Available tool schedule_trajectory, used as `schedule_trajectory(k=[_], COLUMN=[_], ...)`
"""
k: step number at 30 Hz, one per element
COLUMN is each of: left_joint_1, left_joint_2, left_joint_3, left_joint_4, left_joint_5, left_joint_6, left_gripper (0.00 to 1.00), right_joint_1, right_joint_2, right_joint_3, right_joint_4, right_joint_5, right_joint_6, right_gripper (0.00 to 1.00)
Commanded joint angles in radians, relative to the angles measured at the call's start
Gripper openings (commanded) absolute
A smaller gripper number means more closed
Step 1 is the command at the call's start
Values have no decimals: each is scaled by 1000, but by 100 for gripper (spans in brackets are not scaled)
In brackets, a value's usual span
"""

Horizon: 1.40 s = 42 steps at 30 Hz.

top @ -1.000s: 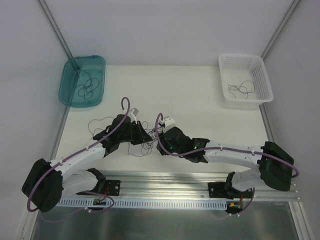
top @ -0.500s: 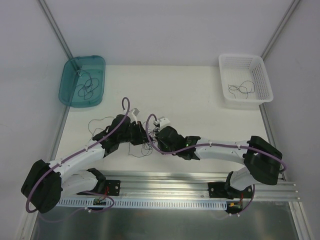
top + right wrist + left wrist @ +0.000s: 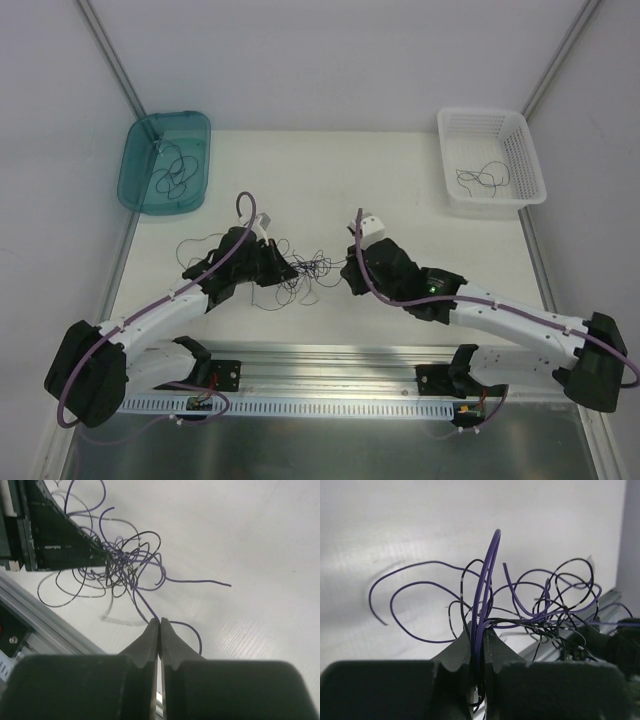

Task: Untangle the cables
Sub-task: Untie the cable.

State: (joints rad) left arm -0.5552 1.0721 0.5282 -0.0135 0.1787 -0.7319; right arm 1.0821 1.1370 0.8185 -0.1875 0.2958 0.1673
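Up close in front of me, my left gripper (image 3: 479,630) was pinched tight on the cables (image 3: 300,272), a loose tangle between both grippers. My right gripper (image 3: 159,622) was clamped on what looked like one purple strand. Further back, a teal tray (image 3: 137,150) and a white basket (image 3: 528,160) each held a few strands.

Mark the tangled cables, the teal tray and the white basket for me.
cables (image 3: 121,560), right wrist view, the knotted middle of the bundle.
teal tray (image 3: 165,206), top external view, its near rim.
white basket (image 3: 524,160), top external view, its right wall.
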Motion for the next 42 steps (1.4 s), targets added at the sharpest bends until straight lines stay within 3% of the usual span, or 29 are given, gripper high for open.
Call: schedule_trajectory(k=[1,5,13,24,42], left_joint_1=[50,96,156,181,201], left_joint_2=[2,-9,-31,-17,138], left_joint_3=[-17,-31,-57,-79,-45], left_joint_4=[-40,-51,-59,-72,-75], left_joint_5=[-70,-68,-58,-117,-150], left_joint_6=[58,75,98,129,140], left_gripper=[0,0,6,27,24], right_joint_1=[-79,-169,-321,-418,-424], right_joint_2=[-121,-282,-428,-428,-428], right_joint_3=[-18,-12,94,223,625], right_joint_4=[-168,-260,-443,-566,-645], right_joint_5=[46,28,11,52,40], right_joint_6=[-43,-63,-109,-144,-255], right_gripper=[1,1,1,1,1])
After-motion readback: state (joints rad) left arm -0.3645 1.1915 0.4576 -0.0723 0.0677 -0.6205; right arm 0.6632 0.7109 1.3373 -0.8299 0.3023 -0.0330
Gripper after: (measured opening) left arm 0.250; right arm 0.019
